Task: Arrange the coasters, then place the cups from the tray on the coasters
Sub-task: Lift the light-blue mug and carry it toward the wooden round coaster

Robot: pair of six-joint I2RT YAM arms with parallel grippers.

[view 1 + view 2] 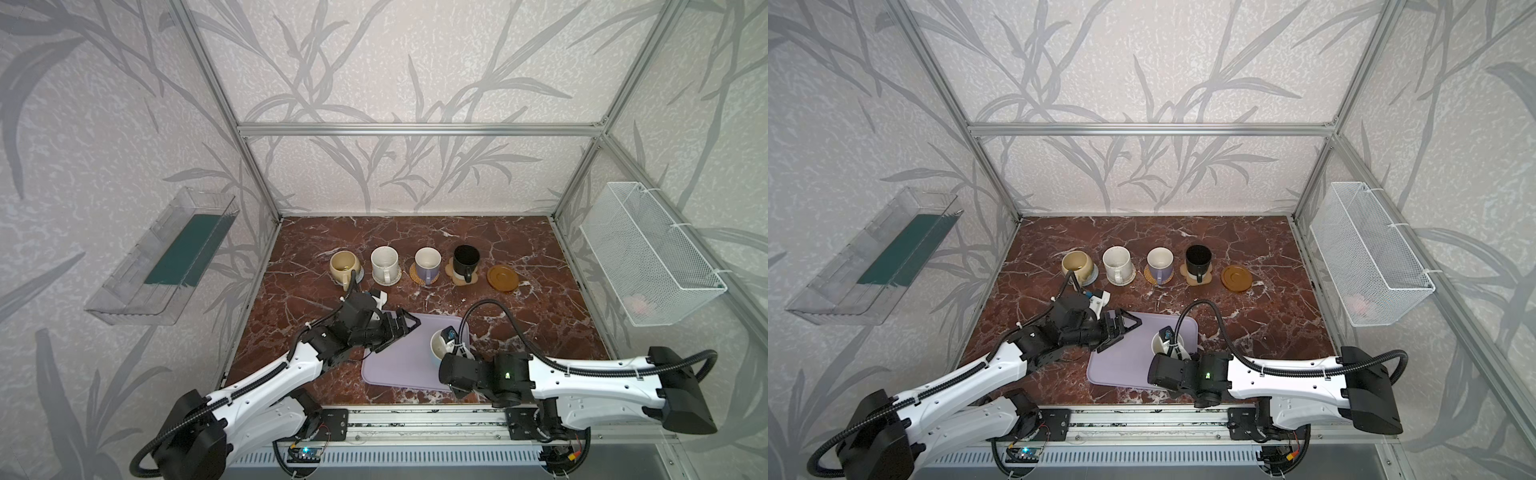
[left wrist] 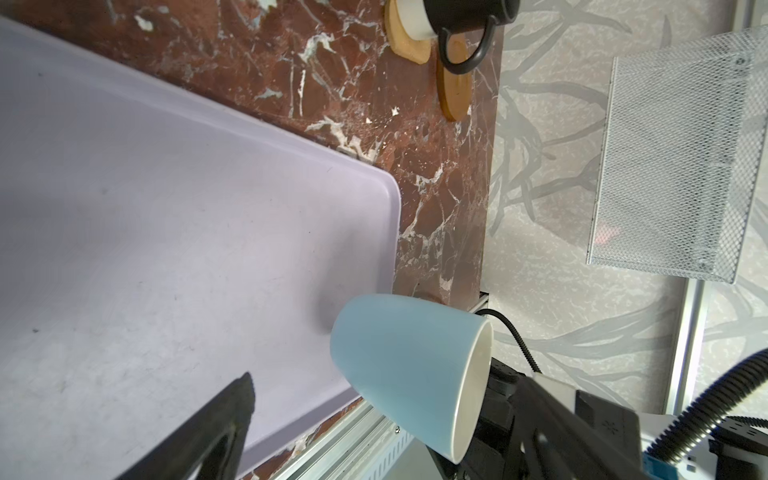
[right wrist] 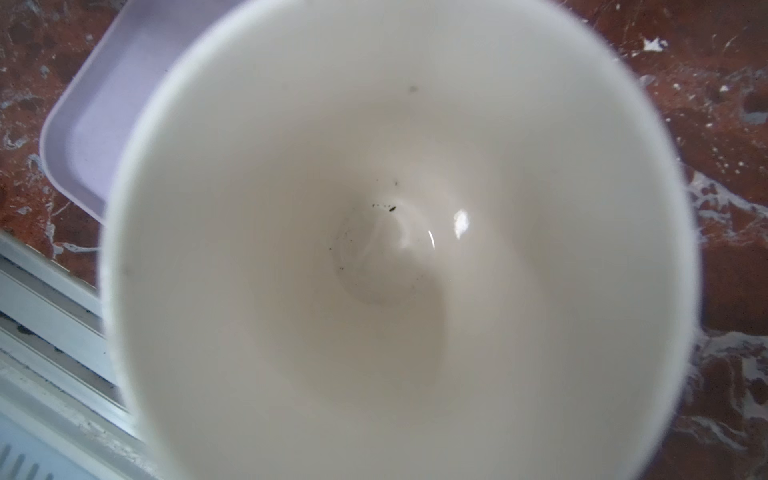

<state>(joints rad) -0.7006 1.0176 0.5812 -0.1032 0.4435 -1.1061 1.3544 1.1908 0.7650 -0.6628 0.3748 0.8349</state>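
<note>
Pointing mouth-up, seemingly upright: light blue cup [image 1: 437, 349]

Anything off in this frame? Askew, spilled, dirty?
Nothing spilled or broken. Two small things: the squat beige-yellow mug sits off-centre on its grey-blue woven round coaster, which peeks out on one side only. The light blue mug with white inside has dark specks at its bottom, seen in the right wrist view.

Four mugs [image 1: 426, 262] on coasters [image 1: 415, 277] in row; brown saucer coaster [image 1: 503, 277] bare; light blue mug [image 2: 399, 365] at lavender tray [image 2: 166, 208] right end.
</note>
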